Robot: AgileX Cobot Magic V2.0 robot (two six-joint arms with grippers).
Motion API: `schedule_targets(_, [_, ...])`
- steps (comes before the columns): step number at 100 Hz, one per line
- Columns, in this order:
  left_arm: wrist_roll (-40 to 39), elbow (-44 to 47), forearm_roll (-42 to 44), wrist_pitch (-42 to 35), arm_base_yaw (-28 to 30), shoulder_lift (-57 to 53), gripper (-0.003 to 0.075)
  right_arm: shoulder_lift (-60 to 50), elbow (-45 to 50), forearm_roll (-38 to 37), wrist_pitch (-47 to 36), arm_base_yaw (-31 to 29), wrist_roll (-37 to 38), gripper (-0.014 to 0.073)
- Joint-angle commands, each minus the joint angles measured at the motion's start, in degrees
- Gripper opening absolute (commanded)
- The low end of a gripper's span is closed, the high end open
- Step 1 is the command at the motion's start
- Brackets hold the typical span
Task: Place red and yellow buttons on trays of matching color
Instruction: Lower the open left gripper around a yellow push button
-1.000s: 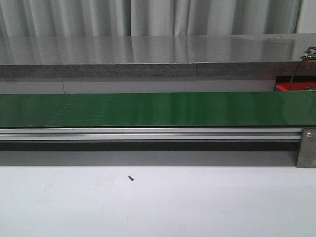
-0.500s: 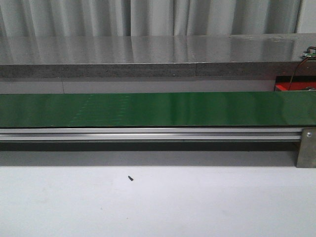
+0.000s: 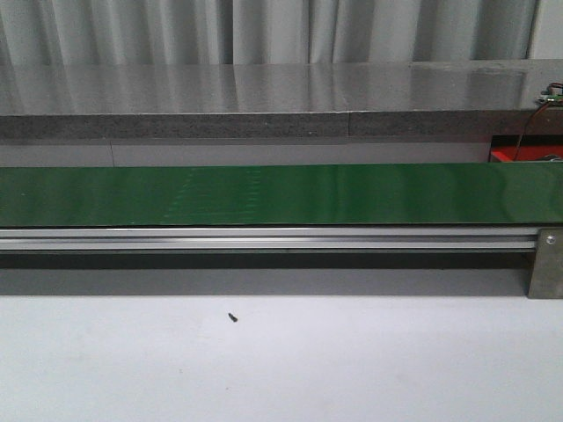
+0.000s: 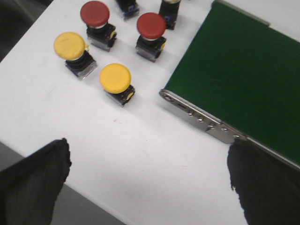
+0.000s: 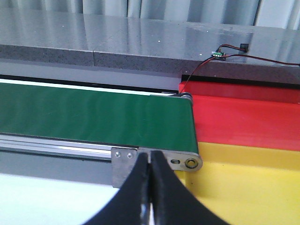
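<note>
Since the buttons must ride the green belt to the trays, they wait in a bunch by its near end, just ahead of my left gripper. I see two yellow buttons closest to it and two red buttons a little farther out. All four stand upright on the white table, apart from each other. My left gripper hangs above the table with its two dark fingers spread wide and nothing between them. My right gripper waits at the far end of the belt with its fingers pressed together, holding nothing. Just past it lie the yellow tray and, beyond that, the red tray, both bare. I think no button has been picked yet.
</note>
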Motion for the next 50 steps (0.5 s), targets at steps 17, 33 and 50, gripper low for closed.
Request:
schedule_targets(17, [-0.61,-2.07,-0.1,-5.82,5.06,8.15,0.0641,-1.01,-1.09,-0.51,-4.53,-0.27,-0.07,-0.0067])
schedule_targets(33, [-0.61,-2.07,-0.1,-8.75,5.36,13.12,0.0641,-1.01,-1.09,-0.51,-4.53,-0.27,-0.07,-0.0067])
schedule_targets(50, [-0.61,-2.07,-0.1,-11.8,5.36,17.56,0.0641,-1.01,-1.09,-0.51,-4.53,-0.27,-0.07,-0.0067])
